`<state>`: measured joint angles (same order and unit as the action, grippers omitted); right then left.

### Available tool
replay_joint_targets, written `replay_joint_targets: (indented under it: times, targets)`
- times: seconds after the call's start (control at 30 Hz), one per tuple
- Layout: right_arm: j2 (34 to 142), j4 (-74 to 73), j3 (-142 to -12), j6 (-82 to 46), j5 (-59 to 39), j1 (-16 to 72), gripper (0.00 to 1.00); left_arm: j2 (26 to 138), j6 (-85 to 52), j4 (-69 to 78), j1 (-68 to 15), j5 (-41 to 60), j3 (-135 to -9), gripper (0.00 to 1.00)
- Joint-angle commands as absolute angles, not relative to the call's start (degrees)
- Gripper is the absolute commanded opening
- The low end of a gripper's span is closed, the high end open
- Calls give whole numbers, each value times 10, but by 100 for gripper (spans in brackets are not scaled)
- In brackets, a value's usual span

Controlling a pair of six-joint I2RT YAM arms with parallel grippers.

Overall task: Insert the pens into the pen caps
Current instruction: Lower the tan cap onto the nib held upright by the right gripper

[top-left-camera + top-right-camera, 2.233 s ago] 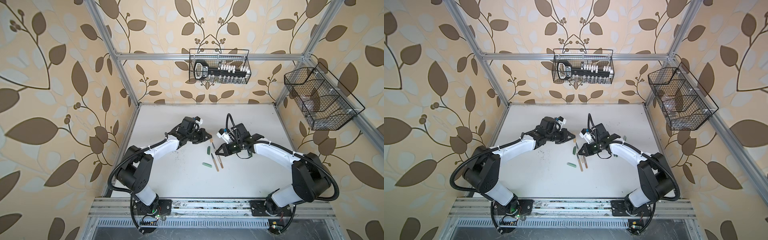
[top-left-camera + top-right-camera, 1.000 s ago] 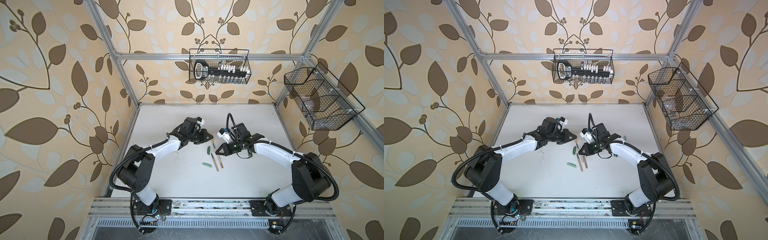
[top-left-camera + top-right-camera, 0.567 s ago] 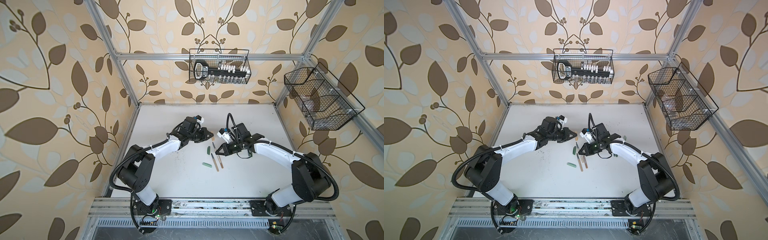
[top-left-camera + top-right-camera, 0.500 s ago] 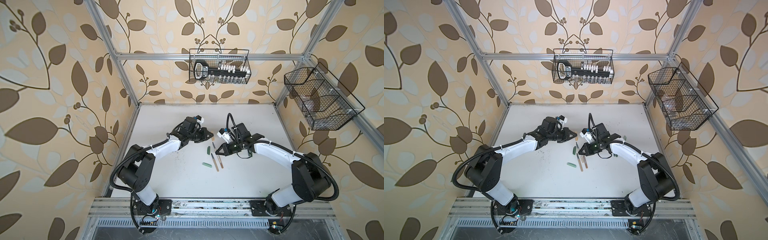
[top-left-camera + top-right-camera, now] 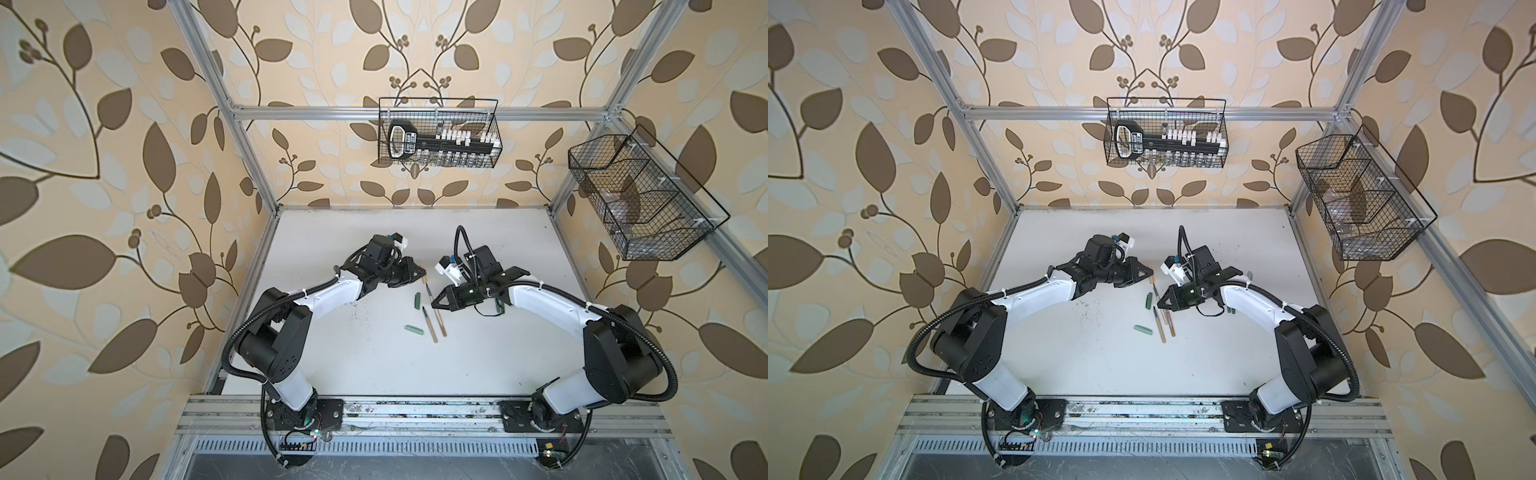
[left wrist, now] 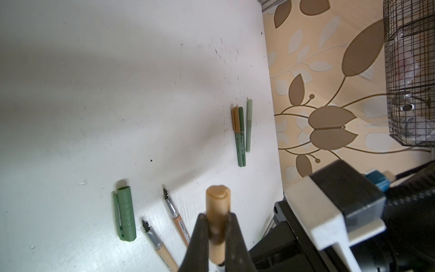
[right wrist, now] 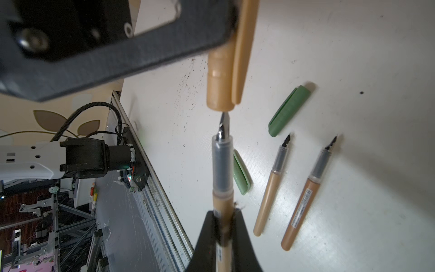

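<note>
1. White tabletop (image 5: 374,365) between leaf-papered walls (image 5: 124,166): left gripper (image 6: 217,215) pinches a tan cap (image 6: 217,200), right gripper (image 7: 223,216) pinches a tan pen (image 7: 222,164)
2. Nib (image 7: 223,123) sits just at the cap's mouth, above two loose pens (image 7: 273,186)
3. Judged best: keep both in line, then push straight and gently

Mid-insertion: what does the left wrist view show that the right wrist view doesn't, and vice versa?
Left wrist only: a pen cluster near the wall and the wire basket. Right wrist only: the right hand shut on a tan pen, nib at the mouth of the tan cap, plus a pale green cap. Both: the tan cap in the left hand, the dark green cap, two loose tan pens.
</note>
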<state>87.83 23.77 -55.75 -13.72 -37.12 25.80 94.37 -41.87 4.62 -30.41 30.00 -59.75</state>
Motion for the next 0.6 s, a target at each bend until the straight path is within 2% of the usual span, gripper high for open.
replay_joint_targets:
  times: [0.0, 0.57]
  targets:
    - [877, 238, -569, -133, -380, 257, 4, 933, -403, 56, -308, 303, -595, 0]
    - [873, 232, -574, -137, -375, 255, 4, 943, -412, 69, -331, 324, -601, 0]
